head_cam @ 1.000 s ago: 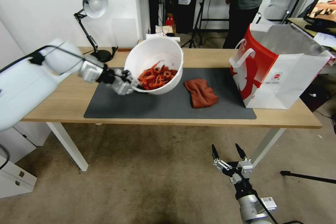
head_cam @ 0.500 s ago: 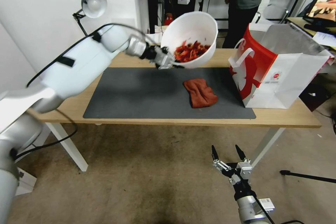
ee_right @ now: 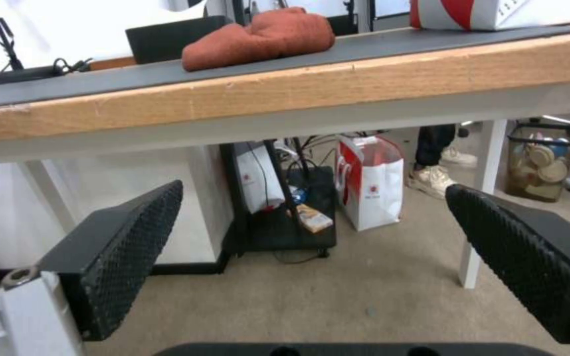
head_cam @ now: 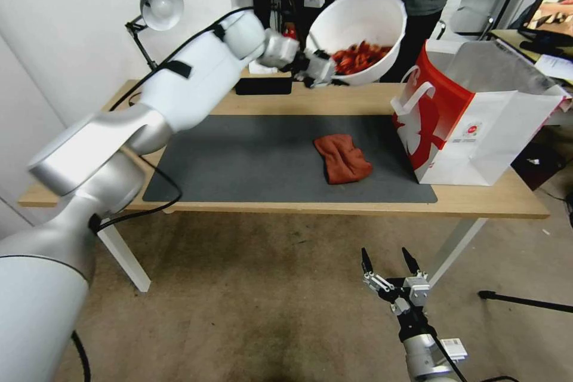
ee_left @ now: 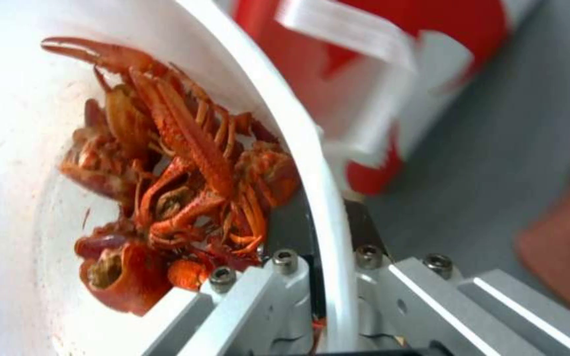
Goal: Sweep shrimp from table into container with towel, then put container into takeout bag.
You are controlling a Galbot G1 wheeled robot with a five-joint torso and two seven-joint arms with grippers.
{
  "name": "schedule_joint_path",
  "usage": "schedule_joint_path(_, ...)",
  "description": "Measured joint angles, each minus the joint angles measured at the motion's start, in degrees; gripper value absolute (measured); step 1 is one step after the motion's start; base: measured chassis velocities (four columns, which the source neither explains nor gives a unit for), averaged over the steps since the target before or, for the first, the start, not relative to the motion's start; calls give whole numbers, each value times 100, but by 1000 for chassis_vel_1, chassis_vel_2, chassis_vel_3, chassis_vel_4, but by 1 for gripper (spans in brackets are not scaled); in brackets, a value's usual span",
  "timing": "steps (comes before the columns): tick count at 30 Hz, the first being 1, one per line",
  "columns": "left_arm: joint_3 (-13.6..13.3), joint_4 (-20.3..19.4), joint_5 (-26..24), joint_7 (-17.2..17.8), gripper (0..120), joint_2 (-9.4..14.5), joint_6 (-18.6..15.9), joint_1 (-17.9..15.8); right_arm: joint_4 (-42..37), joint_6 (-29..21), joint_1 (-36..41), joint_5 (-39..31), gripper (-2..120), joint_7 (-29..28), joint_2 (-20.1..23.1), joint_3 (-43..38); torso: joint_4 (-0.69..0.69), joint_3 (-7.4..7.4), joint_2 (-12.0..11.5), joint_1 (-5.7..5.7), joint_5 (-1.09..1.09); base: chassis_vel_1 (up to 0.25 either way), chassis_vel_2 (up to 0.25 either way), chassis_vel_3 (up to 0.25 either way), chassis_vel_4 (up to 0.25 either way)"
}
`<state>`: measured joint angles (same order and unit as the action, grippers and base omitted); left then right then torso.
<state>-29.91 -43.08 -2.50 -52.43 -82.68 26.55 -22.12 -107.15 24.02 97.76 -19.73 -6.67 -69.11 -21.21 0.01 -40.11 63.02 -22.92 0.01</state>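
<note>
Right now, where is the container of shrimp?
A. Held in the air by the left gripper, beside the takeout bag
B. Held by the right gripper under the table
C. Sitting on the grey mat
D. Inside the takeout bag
A: the left gripper clamps the rim of the container, raised above the table left of the takeout bag, with the shrimp inside.

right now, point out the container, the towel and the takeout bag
container (head_cam: 364,21), head view, inner white wall
towel (head_cam: 343,159), head view, middle of the cloth
takeout bag (head_cam: 507,131), head view, white side panel
</note>
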Motion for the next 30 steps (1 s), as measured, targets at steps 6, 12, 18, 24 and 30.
schedule_joint_path(6,-29,132,-9,351,0,-387,-41,-230,3,7,19,34,100,0,-46,0,-1,1,1,0,0,0,0,0,0)
schedule_joint_path(12,-190,346,-38,804,0,-870,-9,-398,3,35,63,57,100,4,-80,-11,0,1,1,1,0,0,0,0,0)
schedule_joint_path(18,-1109,54,-813,944,0,-984,-4,-487,19,112,189,57,100,19,-117,-87,0,1,1,1,-1,0,0,0,0)
schedule_joint_path(24,-1635,-170,-1170,928,0,-971,-24,-665,73,135,212,46,100,31,-142,-88,0,1,0,0,-1,0,0,0,0)
schedule_joint_path(30,-2018,-254,-1426,922,0,-962,-175,-859,105,161,230,47,100,41,-188,-72,0,1,1,1,-1,0,0,0,0)
